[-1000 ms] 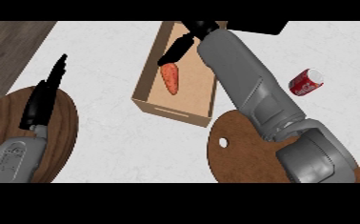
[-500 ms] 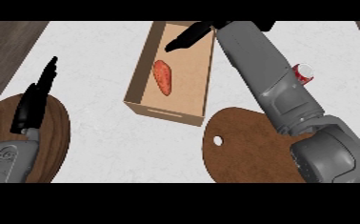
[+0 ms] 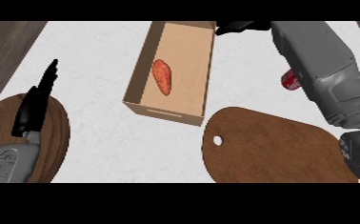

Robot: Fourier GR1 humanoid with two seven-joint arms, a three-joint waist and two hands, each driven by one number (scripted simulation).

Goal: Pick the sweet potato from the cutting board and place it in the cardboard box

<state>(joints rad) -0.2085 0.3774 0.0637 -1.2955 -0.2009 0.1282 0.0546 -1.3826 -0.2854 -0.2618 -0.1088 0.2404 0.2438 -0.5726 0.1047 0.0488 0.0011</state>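
Note:
The orange sweet potato (image 3: pixel 162 76) lies lengthwise on the floor of the open cardboard box (image 3: pixel 204 82) in the middle of the counter. No hand touches it. My right hand (image 3: pixel 239 27) shows at the top edge just past the box's far right corner, its fingers straight, holding nothing and partly cut off by the view's edge. Its grey forearm (image 3: pixel 316 66) runs down the right side. The brown cutting board (image 3: pixel 274 147) lies bare at the lower right. My left hand (image 3: pixel 36 104) rests open at the left, fingers up.
A red can (image 3: pixel 289 81) stands right of the box, half hidden behind my right forearm. A round dark wooden board (image 3: pixel 57 132) lies under my left hand. A dark wood strip (image 3: pixel 15 42) borders the counter's far left.
My right hand let go of the sweet potato, which now lies in the box. The hand has drawn back from over the box toward its far right corner. The left hand kept still.

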